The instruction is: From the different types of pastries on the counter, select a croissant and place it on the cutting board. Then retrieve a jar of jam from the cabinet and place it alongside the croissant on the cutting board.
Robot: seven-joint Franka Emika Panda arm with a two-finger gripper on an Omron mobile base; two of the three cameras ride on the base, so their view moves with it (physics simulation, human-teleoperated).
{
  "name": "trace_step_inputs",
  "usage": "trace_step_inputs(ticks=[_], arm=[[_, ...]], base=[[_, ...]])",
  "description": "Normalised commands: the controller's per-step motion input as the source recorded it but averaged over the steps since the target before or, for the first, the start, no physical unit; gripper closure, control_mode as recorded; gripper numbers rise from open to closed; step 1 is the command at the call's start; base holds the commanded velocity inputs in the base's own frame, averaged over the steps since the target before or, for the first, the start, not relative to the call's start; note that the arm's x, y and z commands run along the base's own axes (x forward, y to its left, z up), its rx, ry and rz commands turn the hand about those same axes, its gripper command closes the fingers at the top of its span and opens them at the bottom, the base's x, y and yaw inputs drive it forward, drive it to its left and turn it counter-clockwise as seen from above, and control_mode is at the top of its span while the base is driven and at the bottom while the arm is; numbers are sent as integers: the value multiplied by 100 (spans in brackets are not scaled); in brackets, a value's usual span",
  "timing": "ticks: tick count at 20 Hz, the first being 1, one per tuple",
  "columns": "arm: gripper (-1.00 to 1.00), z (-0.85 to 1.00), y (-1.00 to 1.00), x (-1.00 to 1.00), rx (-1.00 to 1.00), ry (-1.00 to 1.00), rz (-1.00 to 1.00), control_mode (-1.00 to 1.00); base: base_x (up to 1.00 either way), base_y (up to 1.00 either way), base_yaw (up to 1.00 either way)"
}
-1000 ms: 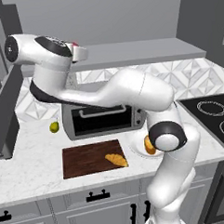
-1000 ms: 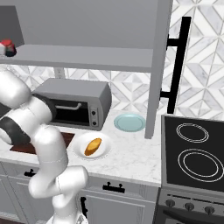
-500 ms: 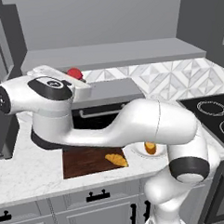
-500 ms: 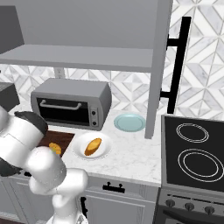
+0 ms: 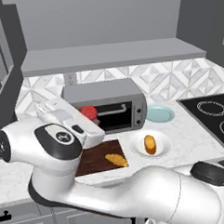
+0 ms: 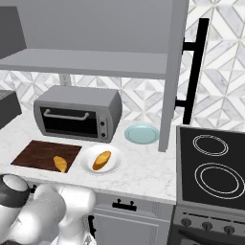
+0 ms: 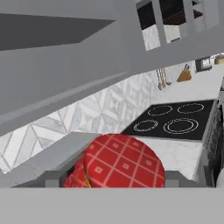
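Lowered from the cabinet ledge since a moment ago, the tool grasps the jar of jam; below it, the croissant lies on the cutting board.

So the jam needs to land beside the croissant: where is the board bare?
For the jar of jam, the cutting board is bare left of the croissant and behind it, toward the toaster oven. Crowded on the right: the plate with the roll sits close.

Croissant lies on cutting board, before toaster oven. Roll on plate just right. My gripper holds jar above board.
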Motion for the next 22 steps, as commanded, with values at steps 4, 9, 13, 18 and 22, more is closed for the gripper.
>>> trace_step_inputs(ticks=[4, 9, 13, 18, 22], arm=[[100, -100, -91, -57, 27, 5, 15, -100], [100, -92, -100, -1, 27, 4, 19, -100], [100, -55, -76, 18, 5, 0, 6, -100], [100, -53, -14, 43, 2, 5, 0, -100], [100, -4, 52, 62, 4, 27, 0, -100]], base=[[0, 0, 0], [0, 0, 0], [0, 0, 0], [0, 0, 0], [0, 0, 0]])
